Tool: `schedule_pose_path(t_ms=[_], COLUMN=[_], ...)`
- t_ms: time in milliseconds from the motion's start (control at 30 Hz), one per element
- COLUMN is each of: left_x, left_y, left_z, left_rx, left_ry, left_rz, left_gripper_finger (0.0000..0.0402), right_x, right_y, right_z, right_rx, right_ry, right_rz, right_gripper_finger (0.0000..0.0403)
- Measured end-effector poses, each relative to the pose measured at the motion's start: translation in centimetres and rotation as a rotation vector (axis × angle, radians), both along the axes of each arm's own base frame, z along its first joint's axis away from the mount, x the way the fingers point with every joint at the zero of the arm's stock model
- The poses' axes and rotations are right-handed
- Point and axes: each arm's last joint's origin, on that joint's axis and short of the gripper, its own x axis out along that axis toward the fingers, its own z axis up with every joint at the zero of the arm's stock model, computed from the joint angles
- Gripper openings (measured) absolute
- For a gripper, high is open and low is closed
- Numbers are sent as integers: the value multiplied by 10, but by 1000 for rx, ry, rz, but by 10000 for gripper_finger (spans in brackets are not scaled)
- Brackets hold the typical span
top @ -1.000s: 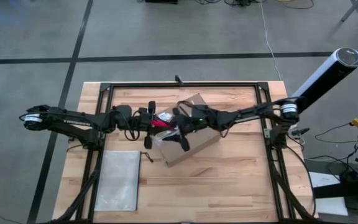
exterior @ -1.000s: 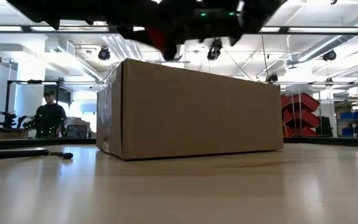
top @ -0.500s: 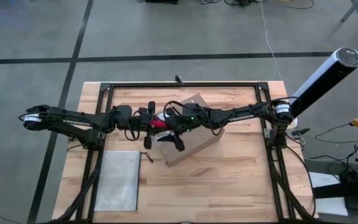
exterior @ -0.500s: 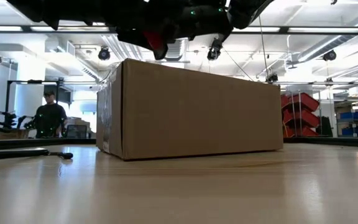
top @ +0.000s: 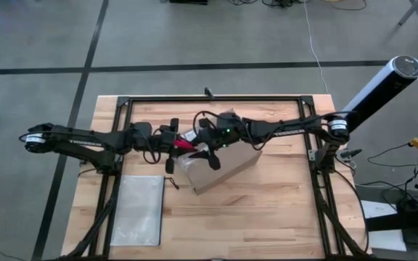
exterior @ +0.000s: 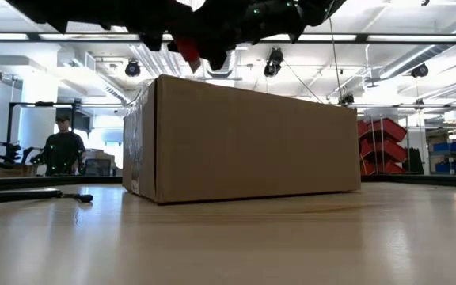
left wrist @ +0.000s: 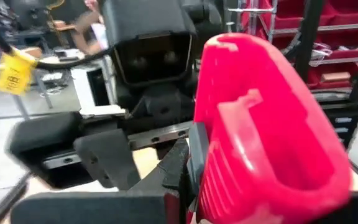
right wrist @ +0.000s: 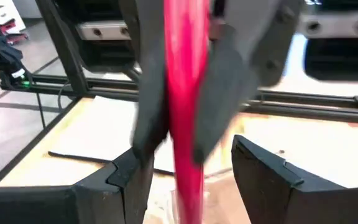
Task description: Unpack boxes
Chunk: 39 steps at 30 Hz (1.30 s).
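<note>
From above, the cardboard box (top: 220, 161) sits mid-table, the left gripper (top: 182, 145) clamped on the red utility knife (top: 186, 146) over its far-left corner, the right gripper (top: 203, 151) meeting it with fingers spread. At table height the box (exterior: 244, 138) stands shut and the knife (exterior: 187, 46) hangs above. The left wrist view fills with the knife (left wrist: 260, 124); the right wrist view shows it (right wrist: 182, 112) between open fingers. A misjudged handover could drop it
</note>
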Motion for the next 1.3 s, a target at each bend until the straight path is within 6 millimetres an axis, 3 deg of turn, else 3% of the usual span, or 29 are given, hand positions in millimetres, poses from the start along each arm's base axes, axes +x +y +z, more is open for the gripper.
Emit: schedule_pose_path(t_ms=[300,567,767,1200,1300], left_x=[-21,-35,-40,-53,-57], left_y=[0,-1,-1,-1,-1], left_z=[10,12,12,14,14], left_rx=[-2,-20,-21,-24,-41], left_ry=[7,47,63,84,99], left_rz=[35,38,41,57,77], left_gripper_finger=[33,33,33,33,33], right_x=[-8,-24,-49,-115,-120], right_y=[-11,-9,-9,-12,-11], right_z=[4,16,18,3,2], right_rx=[-7,-13,-3,62,60], right_ry=[43,79,33,-188,-203], right_rz=[-26,-21,-37,-102,-101], right_gripper_finger=[190,190,183,158,156])
